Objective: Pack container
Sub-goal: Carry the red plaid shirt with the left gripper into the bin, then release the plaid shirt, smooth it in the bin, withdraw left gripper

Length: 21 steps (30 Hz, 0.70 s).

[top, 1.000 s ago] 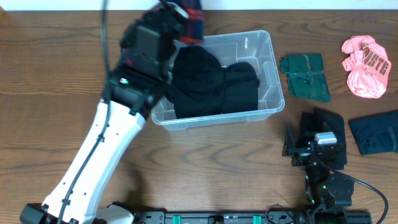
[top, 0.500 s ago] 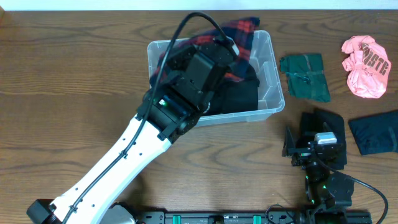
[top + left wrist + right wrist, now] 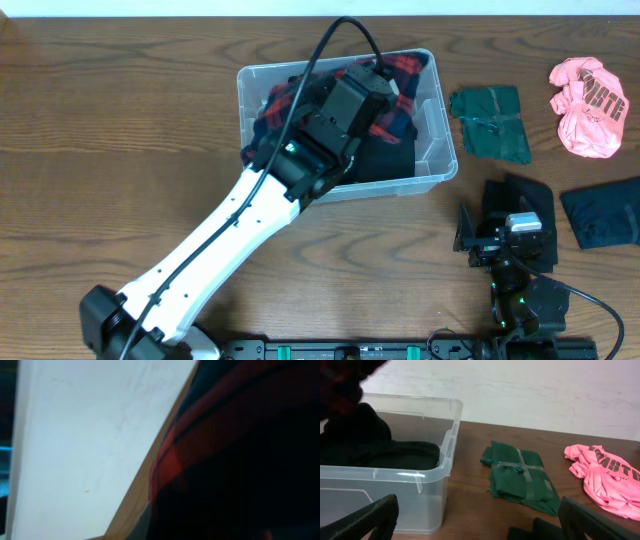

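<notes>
The big brown counter (image 3: 100, 110) holds everything. The long white left arm (image 3: 215, 245) reaches across it and over the container (image 3: 432, 125), the clear bin that sits toward the back of the counter, near the middle. Black clothes (image 3: 385, 160) lie in the bottom of it. A red and blue checked cloth (image 3: 405, 72) is bunched on top, right under the arm's end, so I think the arm is putting it in. The left jaws are hidden in that cloth, and I cannot tell if they are pinching it or letting go. To the right of the bin, a pink shirt (image 3: 588, 105) and a folded green cloth (image 3: 490, 122) lie on the wood, likely next to go in. The right jaws are spread wide with nothing in them, low by the front edge, out of the way.
</notes>
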{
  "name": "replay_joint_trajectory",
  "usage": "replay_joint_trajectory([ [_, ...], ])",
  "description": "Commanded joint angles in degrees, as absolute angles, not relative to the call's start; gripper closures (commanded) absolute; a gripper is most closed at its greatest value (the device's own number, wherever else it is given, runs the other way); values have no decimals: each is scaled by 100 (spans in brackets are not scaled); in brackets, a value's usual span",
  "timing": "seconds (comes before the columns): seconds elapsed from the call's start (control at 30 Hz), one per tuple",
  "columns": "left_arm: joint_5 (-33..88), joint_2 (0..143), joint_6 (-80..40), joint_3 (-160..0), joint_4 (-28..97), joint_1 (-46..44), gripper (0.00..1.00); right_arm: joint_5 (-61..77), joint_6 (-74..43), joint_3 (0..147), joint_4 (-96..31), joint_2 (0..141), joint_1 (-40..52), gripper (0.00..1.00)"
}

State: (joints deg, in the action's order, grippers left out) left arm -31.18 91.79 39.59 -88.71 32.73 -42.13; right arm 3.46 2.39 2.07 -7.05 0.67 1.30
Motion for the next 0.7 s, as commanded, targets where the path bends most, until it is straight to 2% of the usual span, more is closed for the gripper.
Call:
replay_joint_trajectory([
  [0.0, -2932, 9325, 3697, -8976, 3247, -4198, 57, 390, 329, 180, -709, 34, 97, 1],
  [0.03, -2856, 9351, 3612, -8976, 3264, -4202, 36, 390, 329, 180, -707, 34, 97, 1],
  [0.1, -2655, 9391, 3450, -8976, 3251, -4235, 24, 390, 329, 180, -707, 34, 97, 1],
  [0.27, -2073, 9389, 2781, -8976, 3177, -4392, 16, 390, 329, 180, -707, 34, 97, 1],
  [0.43, -1894, 9389, 1734, -8976, 3232, -4390, 16, 390, 329, 180, -707, 34, 97, 1],
  [0.67, -1350, 9443, 1020, -8976, 3758, -4169, 16, 390, 329, 180, -707, 34, 97, 1],
])
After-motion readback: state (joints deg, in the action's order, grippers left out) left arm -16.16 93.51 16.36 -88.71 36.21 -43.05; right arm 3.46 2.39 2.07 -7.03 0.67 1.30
